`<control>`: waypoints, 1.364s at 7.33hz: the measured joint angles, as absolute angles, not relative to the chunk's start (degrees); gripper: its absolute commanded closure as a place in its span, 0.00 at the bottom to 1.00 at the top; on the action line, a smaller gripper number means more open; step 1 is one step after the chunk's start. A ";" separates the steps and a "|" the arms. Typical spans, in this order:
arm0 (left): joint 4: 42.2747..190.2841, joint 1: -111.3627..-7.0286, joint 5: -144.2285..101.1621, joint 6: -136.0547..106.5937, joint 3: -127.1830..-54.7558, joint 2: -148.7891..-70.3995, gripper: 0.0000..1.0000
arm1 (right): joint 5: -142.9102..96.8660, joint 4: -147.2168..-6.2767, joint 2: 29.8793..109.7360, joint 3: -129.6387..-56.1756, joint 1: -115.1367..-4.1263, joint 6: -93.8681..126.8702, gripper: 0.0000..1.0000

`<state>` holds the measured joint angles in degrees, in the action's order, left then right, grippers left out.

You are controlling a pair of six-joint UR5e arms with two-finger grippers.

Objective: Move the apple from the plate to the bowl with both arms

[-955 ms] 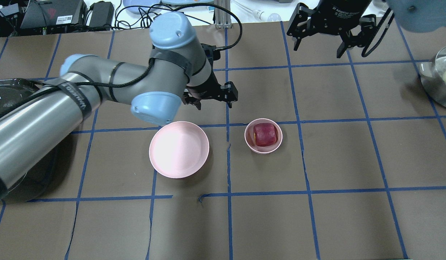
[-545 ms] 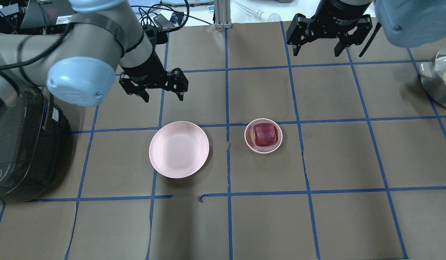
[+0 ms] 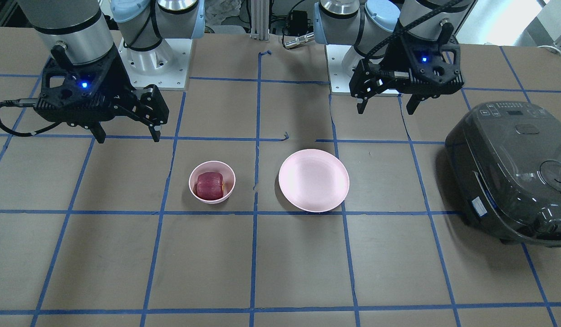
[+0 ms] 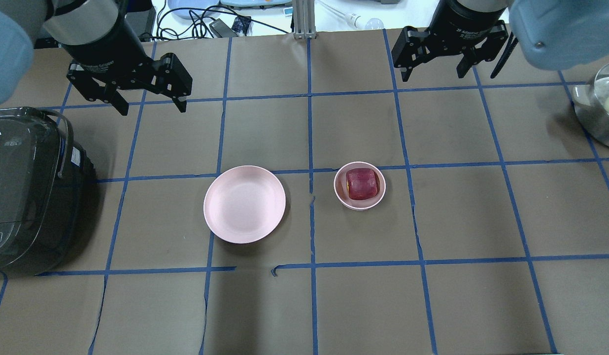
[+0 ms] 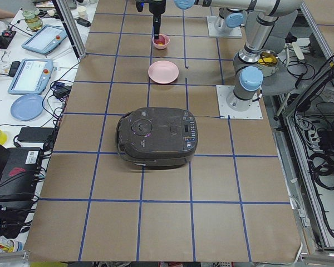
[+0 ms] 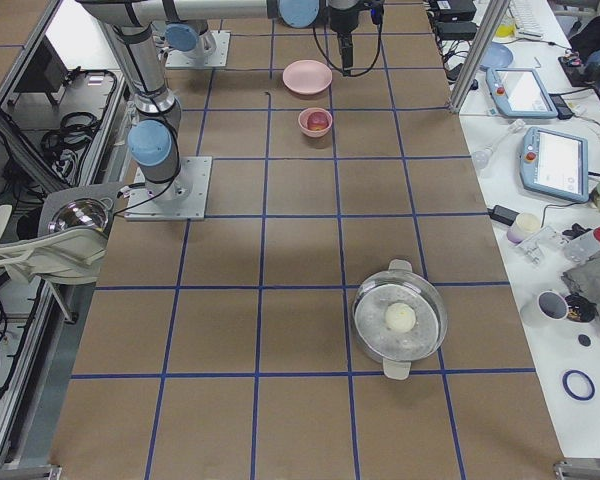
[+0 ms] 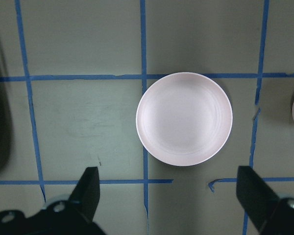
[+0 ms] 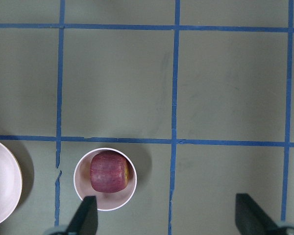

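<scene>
Frame centre: pale pink plate (image 4: 244,204), bare | just right of it: apple (image 4: 362,184) sits inside small pink bowl (image 4: 359,207), so transfer looks complete | upper corners: left gripper (image 4: 152,109) and right gripper (image 4: 435,75), fingers spread, empty, apparently parked clear.

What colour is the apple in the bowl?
The apple is dark red with a yellowish patch on one side. It shows best in the right wrist view.

A gap separates plate (image 4: 244,204) and bowl (image 4: 359,205); cooker (image 4: 23,197) stands well apart, left of plate.
</scene>
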<state>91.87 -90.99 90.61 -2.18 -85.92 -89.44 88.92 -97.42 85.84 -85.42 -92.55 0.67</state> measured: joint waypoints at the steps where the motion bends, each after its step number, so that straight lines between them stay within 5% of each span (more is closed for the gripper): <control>1: 91.96 -90.73 90.68 -2.09 -85.66 -89.49 0.00 | 88.88 -97.40 85.83 -85.43 -92.55 0.66 0.00; 10: 90.50 -91.02 89.90 -1.67 -86.02 -90.16 0.00 | 88.92 -97.38 85.85 -85.51 -92.55 0.70 0.00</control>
